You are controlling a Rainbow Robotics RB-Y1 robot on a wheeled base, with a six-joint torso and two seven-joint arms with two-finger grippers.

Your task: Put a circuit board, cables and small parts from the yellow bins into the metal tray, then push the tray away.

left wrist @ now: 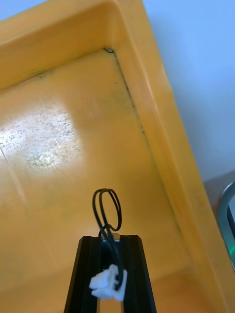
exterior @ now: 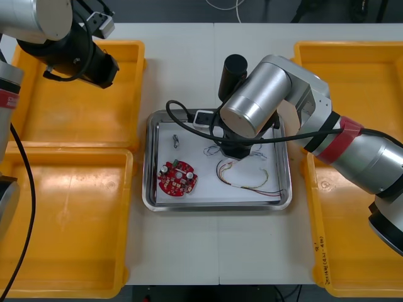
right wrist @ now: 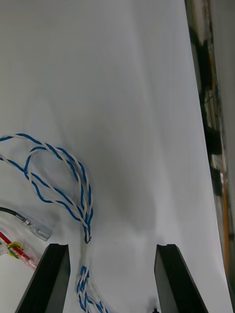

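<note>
The metal tray (exterior: 151,189), white inside, sits mid-table. In it lie a red circuit board (exterior: 177,178), a small metal part (exterior: 176,139), a red and yellow cable (exterior: 249,180) and a blue and white cable (right wrist: 81,205). My right arm (exterior: 258,100) reaches down over the tray. Its gripper (right wrist: 112,279) is open just above the white floor, and the twisted blue and white cable runs between the fingers. My left gripper (left wrist: 110,242) hangs over the far left yellow bin (left wrist: 58,146), shut on a looped black cable (left wrist: 106,205) with a white plug (left wrist: 108,284).
Two yellow bins on the left (exterior: 82,119) (exterior: 63,220) and two on the right (exterior: 359,69) (exterior: 343,251) flank the tray. A metal-tipped wire end (right wrist: 36,229) and red and yellow cable ends (right wrist: 14,249) lie beside the right gripper's finger.
</note>
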